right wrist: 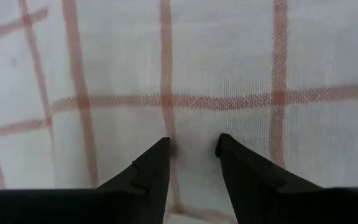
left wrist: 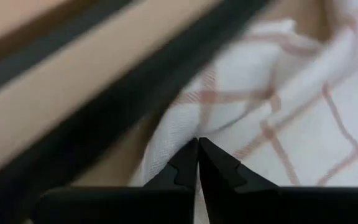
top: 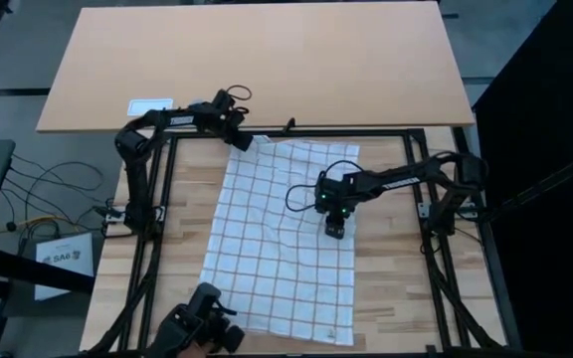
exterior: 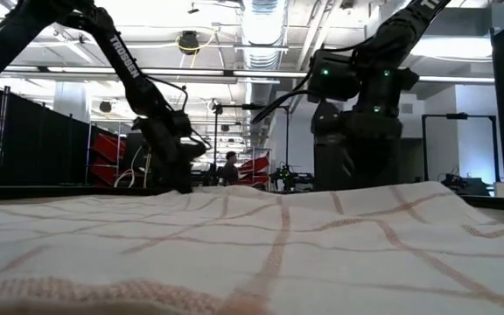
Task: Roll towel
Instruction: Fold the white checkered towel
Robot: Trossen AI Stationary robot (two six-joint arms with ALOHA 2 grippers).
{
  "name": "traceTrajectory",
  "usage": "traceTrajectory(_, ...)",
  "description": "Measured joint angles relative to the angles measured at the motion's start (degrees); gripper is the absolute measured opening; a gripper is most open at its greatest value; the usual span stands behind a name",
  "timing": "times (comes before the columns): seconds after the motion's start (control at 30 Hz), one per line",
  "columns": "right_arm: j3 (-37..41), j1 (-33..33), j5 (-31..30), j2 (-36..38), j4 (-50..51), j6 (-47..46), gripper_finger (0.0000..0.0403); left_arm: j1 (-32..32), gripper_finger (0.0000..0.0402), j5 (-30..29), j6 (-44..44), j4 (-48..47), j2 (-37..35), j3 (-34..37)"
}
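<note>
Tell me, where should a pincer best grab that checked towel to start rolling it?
Probably a corner, from above. The towel lies flat, so only edges and corners lift. The left pincer is shut at the far left corner; the right pincer hangs open over the middle.

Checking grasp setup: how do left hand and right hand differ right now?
Left hand is shut, fingertips together at the towel's far corner by the black frame. Right hand is open, poised over the towel's middle, holding nothing. Both point down at the cloth.

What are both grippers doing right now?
Left gripper: jaws shut on the towel at its far corner.
Right gripper: jaws open, over the towel's middle, holding nothing.
</note>
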State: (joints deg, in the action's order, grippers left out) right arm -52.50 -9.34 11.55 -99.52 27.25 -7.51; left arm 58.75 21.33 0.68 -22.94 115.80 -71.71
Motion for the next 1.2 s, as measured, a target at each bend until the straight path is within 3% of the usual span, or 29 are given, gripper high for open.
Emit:
traceTrajectory(0.13, 0.0, 2.3, 0.0, 0.1, 3.3, 0.7, 0.0127, 1.8, 0.0000, -0.9, -1.0, -1.6, -0.2, 0.0)
traceTrajectory(0.27, 0.2, 2.9, -0.3, 0.8, 1.5, 1.3, 0.0127, 1.3, 0.0000, 1.8, 1.8, -4.3, -3.1, 0.6)
traceTrajectory(0.53, -3.6, 1.7, -0.1, 6.6, -0.2, 0.3, 0.0127, -10.8, 0.0000, 3.9, 18.6, -13.4, -24.1, 0.4)
traceTrajectory(0.67, -8.5, 1.2, -0.1, 7.9, 0.9, 3.3, 0.0128, -19.4, 0.0000, 3.8, 19.7, -17.8, -35.4, 0.1)
traceTrajectory(0.9, -20.5, 4.9, -1.2, 8.0, 10.8, 2.9, 0.0171, -38.2, 0.0004, -5.4, 14.0, -33.4, -50.0, 0.2)
traceTrajectory(1.07, -23.9, 13.1, -1.4, 8.0, 15.5, -0.7, 0.0225, -55.7, 0.0037, -14.8, 3.0, -43.6, -53.5, 0.3)
traceTrajectory(1.2, -24.2, 22.3, -4.9, 8.0, 17.0, -7.6, 0.0241, -70.0, 0.0069, -17.7, -8.5, -47.3, -52.5, 0.3)
